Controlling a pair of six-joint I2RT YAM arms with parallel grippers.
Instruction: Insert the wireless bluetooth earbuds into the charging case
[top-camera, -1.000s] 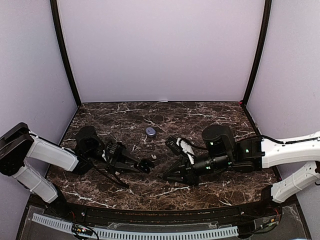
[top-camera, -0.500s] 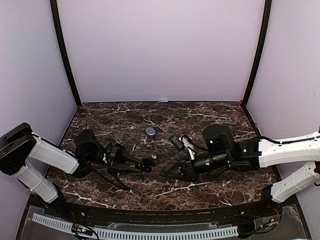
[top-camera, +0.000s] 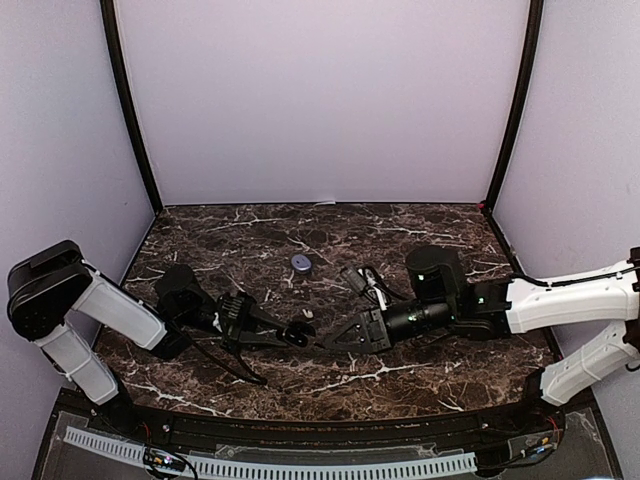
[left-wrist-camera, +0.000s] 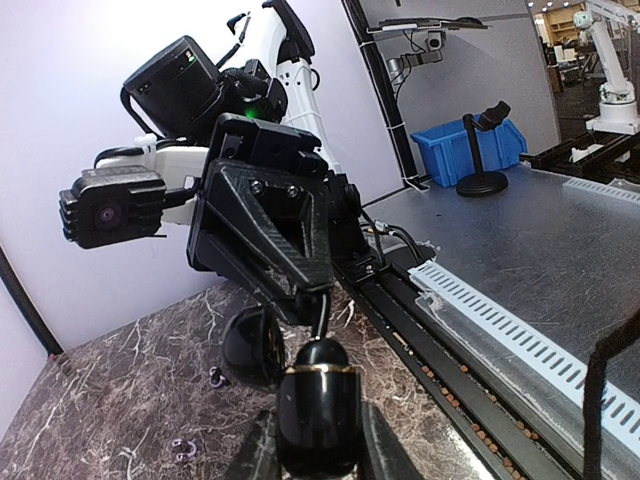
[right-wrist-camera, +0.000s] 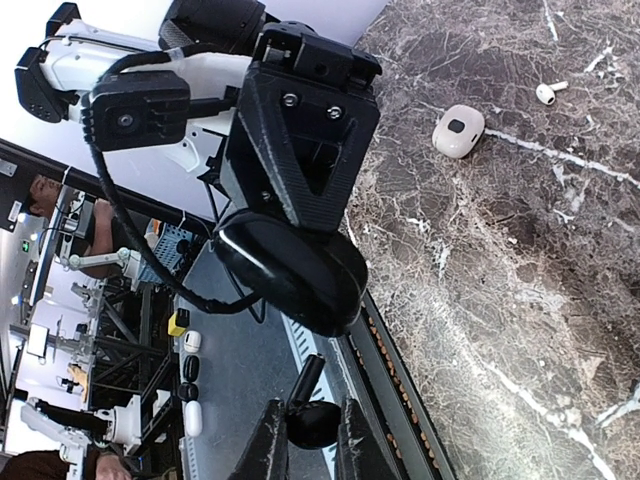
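My left gripper (left-wrist-camera: 318, 445) is shut on the body of a black charging case (left-wrist-camera: 318, 405), whose lid (left-wrist-camera: 250, 345) hangs open to the left. My right gripper (right-wrist-camera: 310, 445) is shut on a black stemmed earbud (right-wrist-camera: 312, 422), its stem pointing at the case (right-wrist-camera: 290, 270). In the left wrist view the earbud's stem (left-wrist-camera: 321, 313) hangs just above the case's top end. From above, the left gripper (top-camera: 296, 335) and right gripper (top-camera: 326, 343) nearly meet tip to tip at the middle of the marble table. A white earbud (top-camera: 308, 316) lies just behind them.
A small pale rounded case (right-wrist-camera: 458, 131) and a white earbud (right-wrist-camera: 545, 93) lie on the marble further back; the case shows as a bluish disc (top-camera: 301, 262) from above. Two tiny ring-like bits (left-wrist-camera: 183, 450) lie on the table. A black rail (top-camera: 330, 425) borders the near edge.
The two grippers have slightly narrowed the gap between them: the right one turned with the earbud, the left one edged right with the case. Both grips are unchanged.
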